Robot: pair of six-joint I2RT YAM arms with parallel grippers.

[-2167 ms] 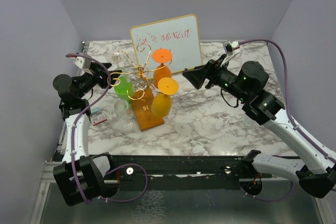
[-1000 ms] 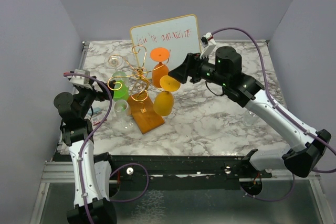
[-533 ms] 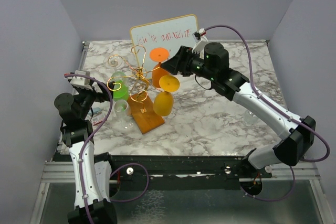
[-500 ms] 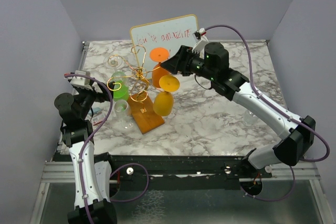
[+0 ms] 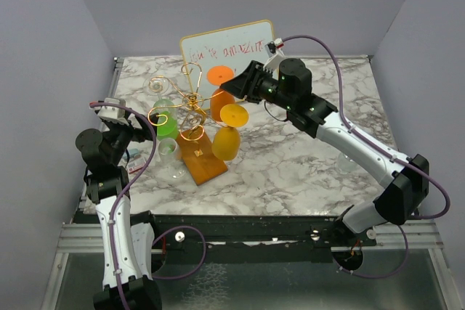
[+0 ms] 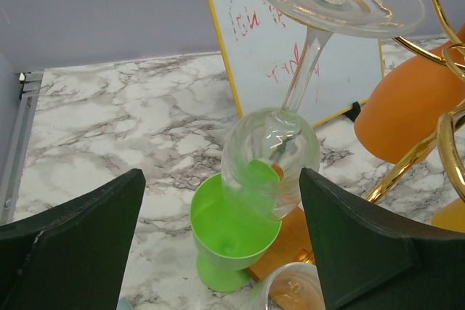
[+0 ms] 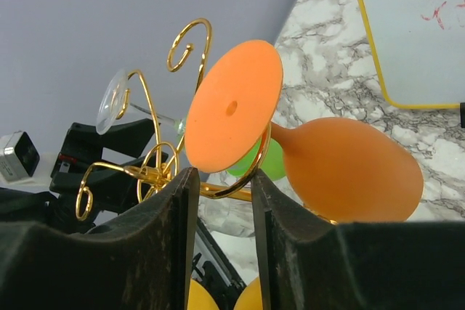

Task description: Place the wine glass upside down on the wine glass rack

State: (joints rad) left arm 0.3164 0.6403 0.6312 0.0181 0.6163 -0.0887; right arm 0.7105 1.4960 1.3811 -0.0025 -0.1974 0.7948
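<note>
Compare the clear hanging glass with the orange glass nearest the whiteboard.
The clear glass is see-through; the orange glass is opaque. The clear glass has a long thin stem; the orange glass's stem looks short. Both hang foot up on the wine glass rack.

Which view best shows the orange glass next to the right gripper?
Right wrist: the orange glass fills the frame, its foot held by a gold curl of the rack. Top external shows it small, beside the right gripper. Left wrist catches only part of its bowl.
</note>
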